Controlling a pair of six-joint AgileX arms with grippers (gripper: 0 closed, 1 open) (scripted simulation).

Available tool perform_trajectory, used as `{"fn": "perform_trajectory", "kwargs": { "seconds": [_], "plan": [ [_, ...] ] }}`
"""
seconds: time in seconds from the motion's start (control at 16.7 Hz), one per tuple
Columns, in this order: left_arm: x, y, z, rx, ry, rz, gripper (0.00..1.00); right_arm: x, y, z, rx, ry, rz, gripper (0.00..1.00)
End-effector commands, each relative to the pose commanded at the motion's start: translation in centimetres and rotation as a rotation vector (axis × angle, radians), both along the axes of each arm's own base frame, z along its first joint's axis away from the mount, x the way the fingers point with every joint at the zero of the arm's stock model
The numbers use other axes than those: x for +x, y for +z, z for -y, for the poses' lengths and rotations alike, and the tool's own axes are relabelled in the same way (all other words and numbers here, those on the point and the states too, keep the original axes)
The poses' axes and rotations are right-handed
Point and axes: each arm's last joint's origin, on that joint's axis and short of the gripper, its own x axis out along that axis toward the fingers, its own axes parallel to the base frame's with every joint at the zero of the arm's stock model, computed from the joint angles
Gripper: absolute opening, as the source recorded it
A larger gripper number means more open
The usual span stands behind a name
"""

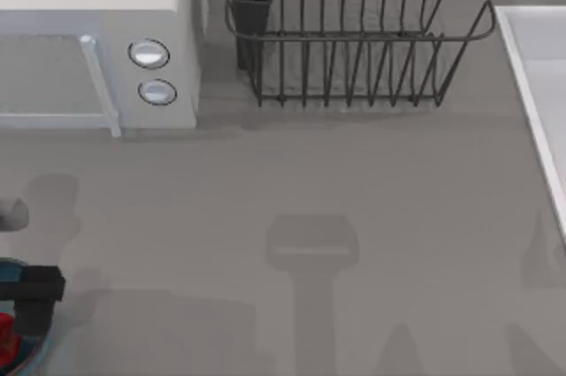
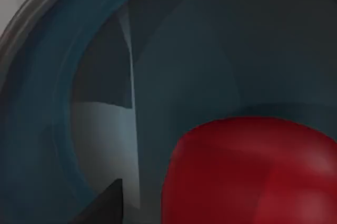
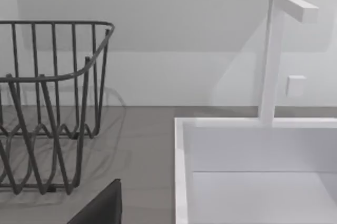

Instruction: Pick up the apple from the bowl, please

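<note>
You are mid-reach: your left gripper [image 1: 19,303] sits low over the round blue-rimmed bowl [image 1: 37,341] at the top view's lower left; the small glossy red apple [image 2: 253,174] lies inside, unlifted (whether the fingers have closed, I cannot tell); grasp and lift remain.

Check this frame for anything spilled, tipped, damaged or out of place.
Nothing stands out. The apple sits inside the bowl at the table's front left corner, with the left end effector over it. The microwave, dish rack and sink stand upright, with no spill.
</note>
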Motion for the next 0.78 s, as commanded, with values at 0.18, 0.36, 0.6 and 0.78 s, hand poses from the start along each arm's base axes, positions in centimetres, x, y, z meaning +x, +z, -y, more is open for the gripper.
{"fn": "perform_trajectory", "kwargs": {
  "seconds": [0.18, 0.36, 0.6, 0.78],
  "plan": [
    [0.0, -3.2, 0.0, 0.000, 0.000, 0.019, 1.00, 0.0, 0.0, 0.0, 0.000, 0.000, 0.000, 1.00],
    [-0.6, -5.4, 0.0, 0.000, 0.000, 0.000, 1.00, 0.0, 0.0, 0.0, 0.000, 0.000, 0.000, 1.00],
    [-0.7, -5.7, 0.0, 0.000, 0.000, -0.005, 1.00, 0.0, 0.0, 0.0, 0.000, 0.000, 0.000, 1.00],
    [-0.7, -5.7, 0.0, 0.000, 0.000, -0.005, 0.85, 0.0, 0.0, 0.0, 0.000, 0.000, 0.000, 1.00]
  ]
}}
